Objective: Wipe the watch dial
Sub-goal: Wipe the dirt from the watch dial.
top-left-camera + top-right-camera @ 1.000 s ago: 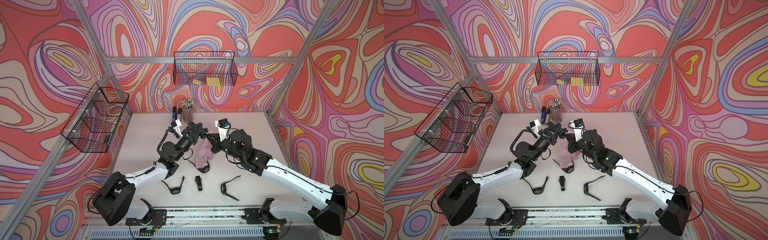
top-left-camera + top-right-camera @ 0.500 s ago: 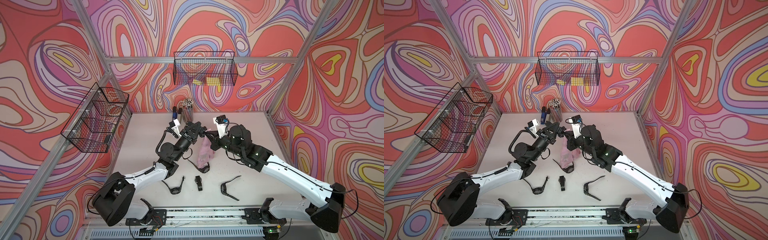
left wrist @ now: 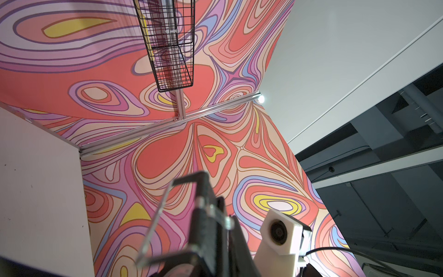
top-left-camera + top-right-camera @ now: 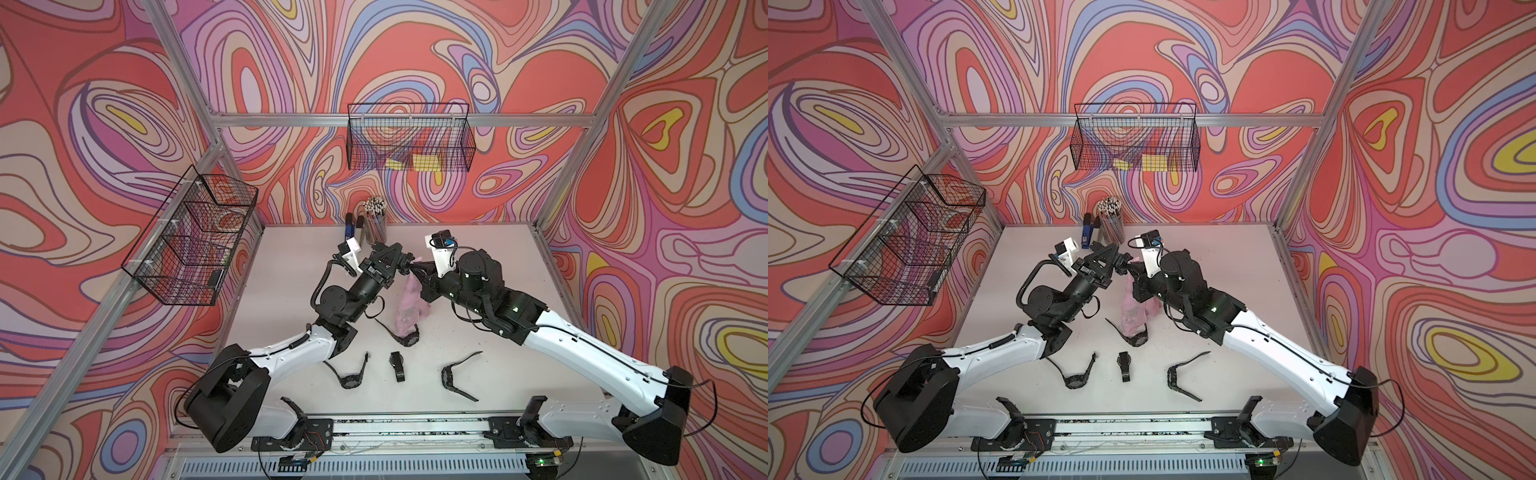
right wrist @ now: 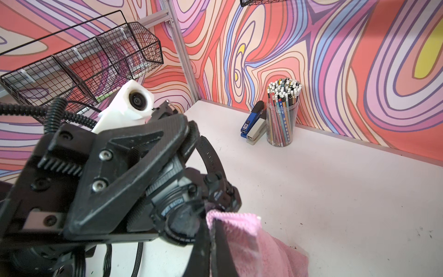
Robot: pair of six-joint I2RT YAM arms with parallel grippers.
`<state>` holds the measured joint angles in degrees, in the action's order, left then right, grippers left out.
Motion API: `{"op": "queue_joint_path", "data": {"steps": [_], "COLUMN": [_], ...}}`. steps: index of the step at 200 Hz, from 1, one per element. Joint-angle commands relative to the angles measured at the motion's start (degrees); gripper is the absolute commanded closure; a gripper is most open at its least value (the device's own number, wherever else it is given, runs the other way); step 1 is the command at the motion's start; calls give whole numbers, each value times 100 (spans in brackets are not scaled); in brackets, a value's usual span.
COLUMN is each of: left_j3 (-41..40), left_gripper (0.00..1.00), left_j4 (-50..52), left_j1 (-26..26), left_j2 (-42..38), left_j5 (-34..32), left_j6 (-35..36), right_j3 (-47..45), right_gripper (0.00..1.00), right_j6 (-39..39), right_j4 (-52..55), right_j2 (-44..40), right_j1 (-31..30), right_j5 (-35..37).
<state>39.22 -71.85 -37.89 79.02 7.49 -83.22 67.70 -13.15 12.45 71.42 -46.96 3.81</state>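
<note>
My left gripper (image 4: 401,266) clamps a black sport watch (image 5: 172,206) in the air. My right gripper (image 5: 209,236) pinches a pink cloth (image 5: 242,242) against its dial (image 5: 183,218).

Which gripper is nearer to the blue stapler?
Left. The left gripper holds the sport watch in front of the blue stapler; the right gripper, holding the pink cloth, is to the right of the left one.

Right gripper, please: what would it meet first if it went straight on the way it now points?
The watch, almost at once. The right gripper, shut on the pink cloth, points at its dial in the left gripper; cloth and dial look touching, though depth is unclear.
</note>
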Motion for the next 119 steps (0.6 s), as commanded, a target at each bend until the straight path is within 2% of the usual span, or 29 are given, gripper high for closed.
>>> {"op": "queue_joint_path", "data": {"steps": [1,90,119], "left_j3": [-7,128,89], "left_gripper": [100,100,100], "left_j4": [-391,-391,-390], "left_j1": [-146,-149,-149], "left_j2": [-27,27,18], "left_j5": [489,488,525], "left_j6": [-168,-137,-177], "right_j3": [235,160,126], "right_gripper": [100,100,100], "right_j6": [58,-39,83], "right_j4": [-316,-419,-445], "right_j2": [-32,130,130], "right_j1": [-165,-551,-551], "right_j5": [-89,-102,227]}}
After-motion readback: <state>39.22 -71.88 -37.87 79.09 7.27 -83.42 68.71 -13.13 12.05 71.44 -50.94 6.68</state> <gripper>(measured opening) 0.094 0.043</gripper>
